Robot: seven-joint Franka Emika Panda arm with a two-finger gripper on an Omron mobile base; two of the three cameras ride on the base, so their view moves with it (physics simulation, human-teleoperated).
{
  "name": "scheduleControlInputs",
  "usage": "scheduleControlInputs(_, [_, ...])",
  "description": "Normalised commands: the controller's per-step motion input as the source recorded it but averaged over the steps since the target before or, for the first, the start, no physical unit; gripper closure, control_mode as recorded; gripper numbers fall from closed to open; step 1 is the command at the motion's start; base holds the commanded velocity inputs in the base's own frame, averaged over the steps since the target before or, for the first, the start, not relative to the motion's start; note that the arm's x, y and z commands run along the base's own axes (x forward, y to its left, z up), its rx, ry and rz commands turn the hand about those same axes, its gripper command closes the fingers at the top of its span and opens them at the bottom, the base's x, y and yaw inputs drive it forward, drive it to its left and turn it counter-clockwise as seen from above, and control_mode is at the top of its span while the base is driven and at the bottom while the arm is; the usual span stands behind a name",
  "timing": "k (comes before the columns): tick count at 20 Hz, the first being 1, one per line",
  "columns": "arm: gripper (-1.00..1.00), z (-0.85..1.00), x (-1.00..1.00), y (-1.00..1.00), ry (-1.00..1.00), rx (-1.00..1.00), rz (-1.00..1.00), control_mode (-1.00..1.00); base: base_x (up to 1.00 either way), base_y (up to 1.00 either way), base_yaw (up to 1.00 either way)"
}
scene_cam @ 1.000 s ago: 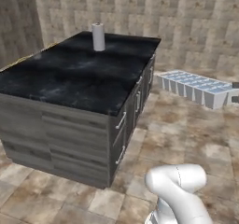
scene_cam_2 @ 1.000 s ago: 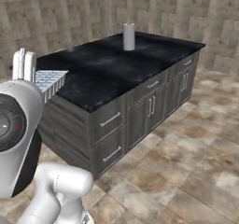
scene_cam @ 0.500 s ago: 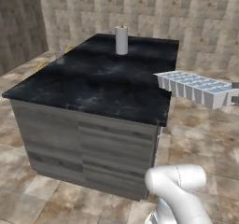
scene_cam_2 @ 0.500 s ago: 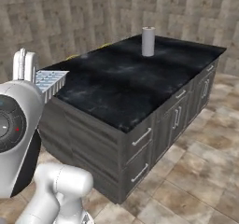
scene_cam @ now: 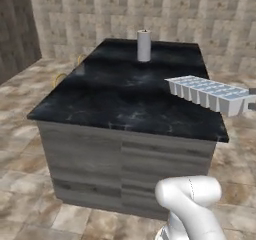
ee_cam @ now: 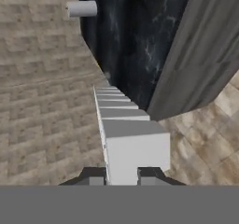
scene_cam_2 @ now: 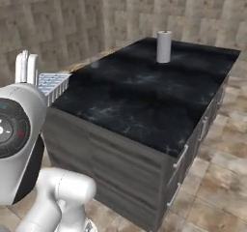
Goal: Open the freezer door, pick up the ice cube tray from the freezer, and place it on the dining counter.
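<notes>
Holding the tray (scene_cam: 209,92) by one short end, gripper (ee_cam: 122,175) clamped on it; tray hangs in air just beside the counter (scene_cam: 125,91) corner; looks light, stiff, maybe slippery; end grip fits.

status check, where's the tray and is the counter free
Gripper shut on ice cube tray, carried level in the air by the dining counter. Not yet set down. Grey cylinder upright at far end; near end bare.
</notes>
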Motion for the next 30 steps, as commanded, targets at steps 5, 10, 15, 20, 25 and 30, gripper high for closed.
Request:
scheduleControlInputs(5, [1.0, 0.0, 0.0, 0.0, 0.0, 0.0, 0.0, 1.0, 0.08, 1.0, -0.41])
scheduleControlInputs(10, [1.0, 0.0, 0.0, 0.0, 0.0, 0.0, 0.0, 1.0, 0.04, 1.0, -0.42])
scheduleControlInputs(15, [1.0, 0.0, 0.0, 0.0, 0.0, 0.0, 0.0, 1.0, 0.07, 1.0, -0.4])
scheduleControlInputs(20, [1.0, 0.0, 0.0, 0.0, 0.0, 0.0, 0.0, 1.0, 0.16, 0.97, -0.38])
scheduleControlInputs(25, [1.0, 0.0, 0.0, 0.0, 0.0, 0.0, 0.0, 1.0, 0.36, 0.57, -0.41])
scheduleControlInputs(30, [1.0, 0.0, 0.0, 0.0, 0.0, 0.0, 0.0, 1.0, 0.51, 0.2, -0.25])
